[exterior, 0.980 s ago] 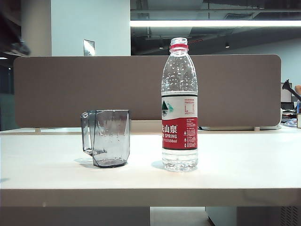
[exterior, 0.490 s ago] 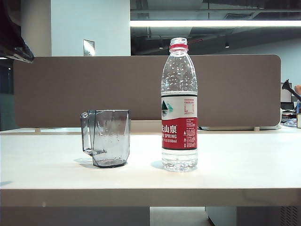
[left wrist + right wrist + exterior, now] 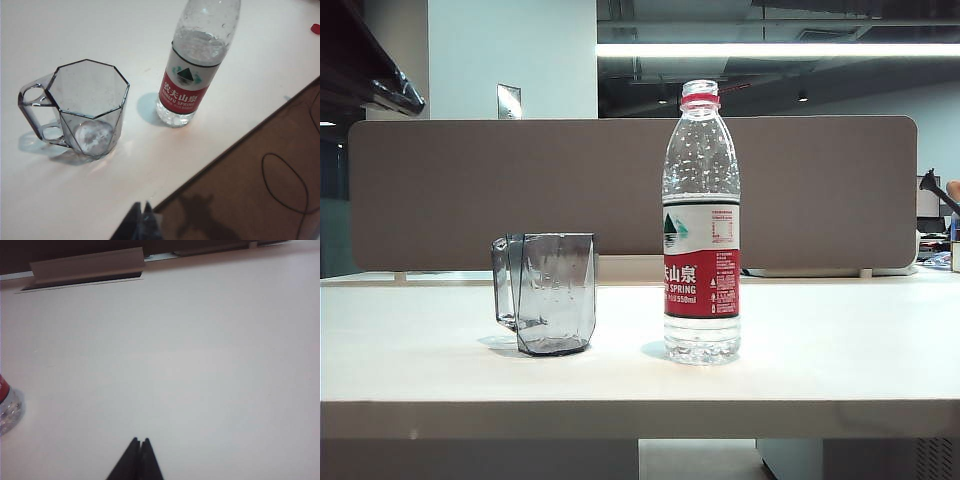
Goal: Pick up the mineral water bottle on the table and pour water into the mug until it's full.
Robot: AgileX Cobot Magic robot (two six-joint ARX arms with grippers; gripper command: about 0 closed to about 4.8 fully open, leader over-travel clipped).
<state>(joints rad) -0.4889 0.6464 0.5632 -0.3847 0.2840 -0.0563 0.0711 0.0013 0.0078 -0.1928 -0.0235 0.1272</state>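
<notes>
The mineral water bottle [image 3: 702,230] stands upright and uncapped on the table [image 3: 840,340], right of the mug [image 3: 552,292]. The grey faceted mug shows no water, only droplets on its wall. Clear water fills the bottle to about the label's top. In the left wrist view my left gripper [image 3: 141,205] is shut and empty, hovering above the table's edge, well short of the mug [image 3: 85,112] and the bottle [image 3: 192,75]. My right gripper [image 3: 140,440] is shut, empty, over bare table, with the bottle's base [image 3: 7,410] off to one side.
A brown divider panel [image 3: 470,190] runs along the table's far side. Part of the left arm [image 3: 385,92] shows dark at the exterior view's upper left. A small red thing [image 3: 315,28] lies on the table beyond the bottle. A cable [image 3: 285,180] lies on the brown floor.
The dark part of the left arm at the exterior view's upper left has shifted and reaches further into the picture. Bottle and mug have not moved.
</notes>
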